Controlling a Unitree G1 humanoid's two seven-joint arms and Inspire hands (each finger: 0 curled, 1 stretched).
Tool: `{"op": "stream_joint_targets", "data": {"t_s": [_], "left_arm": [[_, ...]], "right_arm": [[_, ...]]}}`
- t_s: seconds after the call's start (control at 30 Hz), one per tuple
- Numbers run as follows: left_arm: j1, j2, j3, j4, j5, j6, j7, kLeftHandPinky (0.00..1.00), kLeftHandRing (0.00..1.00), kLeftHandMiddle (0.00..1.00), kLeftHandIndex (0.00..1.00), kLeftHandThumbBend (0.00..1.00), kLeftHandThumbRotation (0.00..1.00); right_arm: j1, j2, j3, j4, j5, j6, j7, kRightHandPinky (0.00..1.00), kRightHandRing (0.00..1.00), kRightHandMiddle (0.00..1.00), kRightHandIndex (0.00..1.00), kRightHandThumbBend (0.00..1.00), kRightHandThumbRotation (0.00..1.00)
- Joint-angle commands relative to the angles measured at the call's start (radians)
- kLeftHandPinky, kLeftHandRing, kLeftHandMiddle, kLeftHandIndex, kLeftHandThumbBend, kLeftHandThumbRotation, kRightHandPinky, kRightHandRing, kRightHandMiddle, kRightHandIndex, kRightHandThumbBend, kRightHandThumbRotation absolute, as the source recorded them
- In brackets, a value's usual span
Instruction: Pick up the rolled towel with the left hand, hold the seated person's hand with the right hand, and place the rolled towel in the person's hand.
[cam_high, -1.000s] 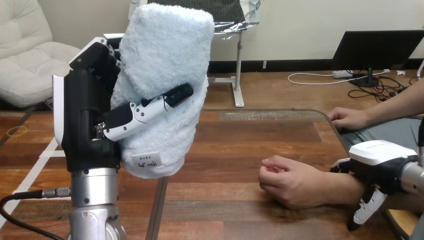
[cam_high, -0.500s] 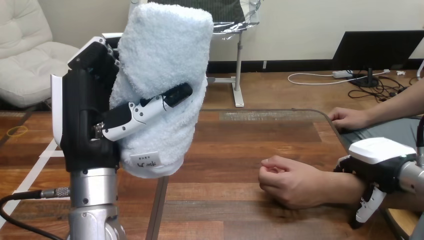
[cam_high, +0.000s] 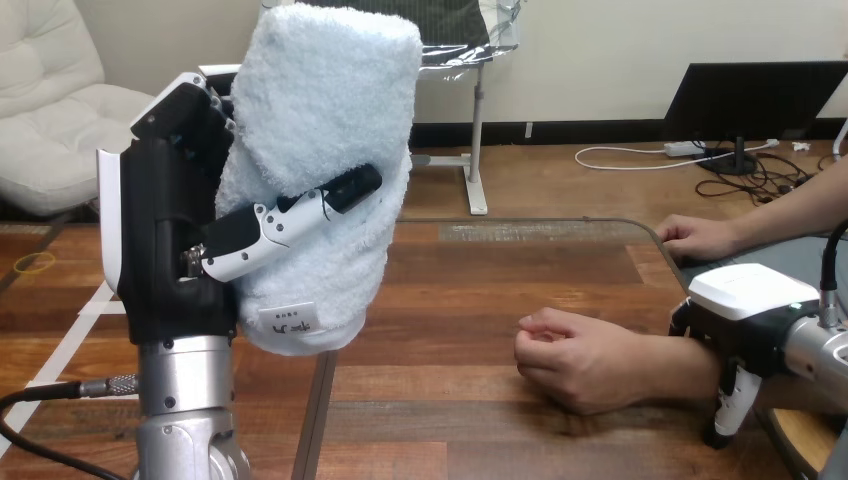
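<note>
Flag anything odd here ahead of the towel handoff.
One thing: the person's near hand rests on the table curled into a loose fist, so there is no open palm for the rolled towel. The left hand grips the towel upright; the right hand sits over the person's wrist.

Bright, even indoor light falls from above. A soft shadow lies under the person's hand (cam_high: 585, 365) on the worktop (cam_high: 470, 290), whose far edge shows a pale reflection.

Upright rolled towel (cam_high: 315, 170) in left hand (cam_high: 170, 250); right hand (cam_high: 745, 312) over person's wrist (cam_high: 688, 366)
</note>
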Motion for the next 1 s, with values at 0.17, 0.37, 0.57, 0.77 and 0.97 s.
{"op": "stream_joint_targets", "data": {"t_s": [0.17,0.37,0.57,0.77,0.97], "left_arm": [[-0.076,-0.002,0.003,-0.014,0.005,-0.032,0.005,0.15,0.20,0.27,0.36,0.55,0.00],[-0.074,-0.003,0.003,-0.016,-0.003,-0.029,0.002,0.15,0.20,0.27,0.36,0.55,0.00],[-0.073,-0.003,0.004,-0.014,-0.016,-0.030,-0.003,0.15,0.21,0.27,0.36,0.55,0.00],[-0.073,-0.003,0.005,-0.014,-0.011,-0.030,0.000,0.15,0.21,0.27,0.36,0.55,0.00],[-0.072,-0.004,0.005,-0.014,-0.004,-0.033,0.004,0.15,0.21,0.28,0.37,0.55,0.00]], "right_arm": [[-0.017,0.067,0.052,0.099,-0.035,0.056,-0.072,0.25,0.36,0.45,0.56,0.93,0.01],[-0.016,0.085,0.047,0.134,-0.006,0.032,-0.136,0.18,0.26,0.36,0.51,0.91,0.00],[-0.023,0.098,0.053,0.163,0.003,0.023,-0.158,0.13,0.20,0.30,0.43,0.92,0.00],[-0.026,0.106,0.057,0.178,0.005,0.013,-0.188,0.10,0.17,0.27,0.37,0.91,0.00],[-0.025,0.113,0.051,0.191,0.023,-0.003,-0.202,0.11,0.18,0.27,0.36,0.90,0.00]]}}
